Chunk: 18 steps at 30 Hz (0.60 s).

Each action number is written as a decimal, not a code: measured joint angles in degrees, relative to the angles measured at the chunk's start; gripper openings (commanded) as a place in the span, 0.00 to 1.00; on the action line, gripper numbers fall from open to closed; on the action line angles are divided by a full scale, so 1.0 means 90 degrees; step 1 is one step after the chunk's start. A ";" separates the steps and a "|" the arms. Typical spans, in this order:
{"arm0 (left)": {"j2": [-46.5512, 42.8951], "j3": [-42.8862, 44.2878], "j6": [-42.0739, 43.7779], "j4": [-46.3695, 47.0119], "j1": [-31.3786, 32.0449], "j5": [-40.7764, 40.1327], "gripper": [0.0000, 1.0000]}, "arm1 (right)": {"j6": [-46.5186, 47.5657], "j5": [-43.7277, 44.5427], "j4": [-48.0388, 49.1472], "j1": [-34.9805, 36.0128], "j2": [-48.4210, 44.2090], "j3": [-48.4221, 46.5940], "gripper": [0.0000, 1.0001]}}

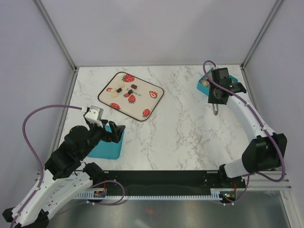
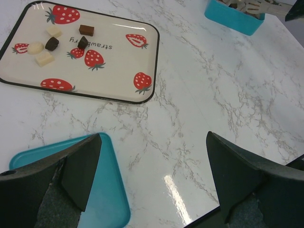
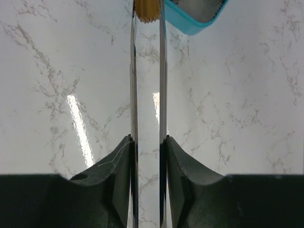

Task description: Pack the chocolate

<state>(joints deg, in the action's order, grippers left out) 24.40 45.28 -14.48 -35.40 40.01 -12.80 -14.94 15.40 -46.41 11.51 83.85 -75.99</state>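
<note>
Several small chocolates [image 1: 124,90], dark brown, light brown and cream-white, lie on a strawberry-print tray [image 1: 147,102]; they also show in the left wrist view [image 2: 52,43] on that tray [image 2: 118,61]. My right gripper [image 1: 214,95] is shut on metal tongs [image 3: 134,95]. The tongs pinch a light-brown piece [image 3: 147,10] at their tip, beside the edge of a teal box [image 3: 190,21]. That box [image 1: 204,85] holds more pieces [image 2: 247,5]. My left gripper [image 2: 152,175] is open and empty, over the edge of a teal lid [image 2: 104,204].
The teal lid [image 1: 107,148] lies at the near left under my left arm. The box stands at the far right corner, near the cage post. Purple cables loop beside both arms. A black rail runs along the table's near edge.
</note>
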 measured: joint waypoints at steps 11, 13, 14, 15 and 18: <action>0.0794 -0.0002 -0.0294 0.0005 0.0000 0.0143 0.98 | -0.0444 0.0114 -0.0330 -0.0306 0.0282 -0.0527 0.37; 0.0794 0.0022 -0.0634 -0.0070 0.0000 0.0078 0.98 | -0.0534 0.0129 -0.0425 -0.0308 0.0444 -0.0886 0.37; 0.0777 0.0058 -0.0816 -0.0121 0.0000 0.0058 0.98 | -0.0566 0.0158 -0.0447 -0.0308 0.0532 -0.1093 0.37; 0.0770 0.0153 -0.1013 -0.0206 0.0000 0.0034 0.98 | -0.0597 0.0187 -0.0476 -0.0308 0.0610 -0.1290 0.37; 0.0792 0.0685 -0.1438 -0.0393 0.0000 -0.0097 0.99 | -0.0685 0.0265 -0.0627 -0.0340 0.0833 -0.1821 0.37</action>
<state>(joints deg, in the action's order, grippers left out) 31.53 51.44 -27.42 -38.94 40.01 -13.67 -21.10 17.78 -52.05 8.45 91.35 -92.38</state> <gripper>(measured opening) 0.986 0.381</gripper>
